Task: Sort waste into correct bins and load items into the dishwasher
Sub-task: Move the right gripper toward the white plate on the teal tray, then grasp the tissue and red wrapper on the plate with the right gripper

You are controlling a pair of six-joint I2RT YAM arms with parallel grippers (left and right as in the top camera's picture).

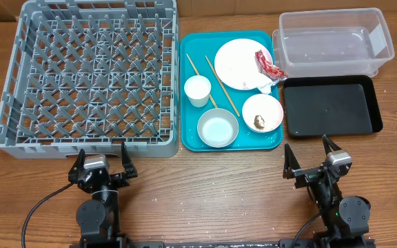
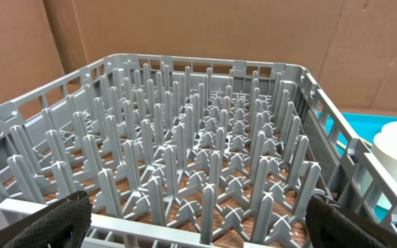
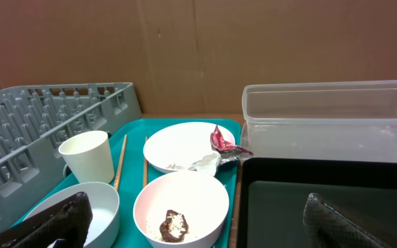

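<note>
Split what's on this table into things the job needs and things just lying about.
Belongs to the job: grey dish rack, pink-white plate, white cup, empty bowl, bowl with brown food lump, chopsticks, snack wrapper, crumpled napkin, clear tub, black tray.

Just lying about: teal serving tray under the dishes, black cable, cardboard backdrop.

Bright, even light from above, soft faint shadows, mild glare on the clear tub [image 1: 329,43]

A brown wood-grain table [image 1: 205,196] backed by plain brown cardboard panels [image 3: 185,48], evenly lit
</note>
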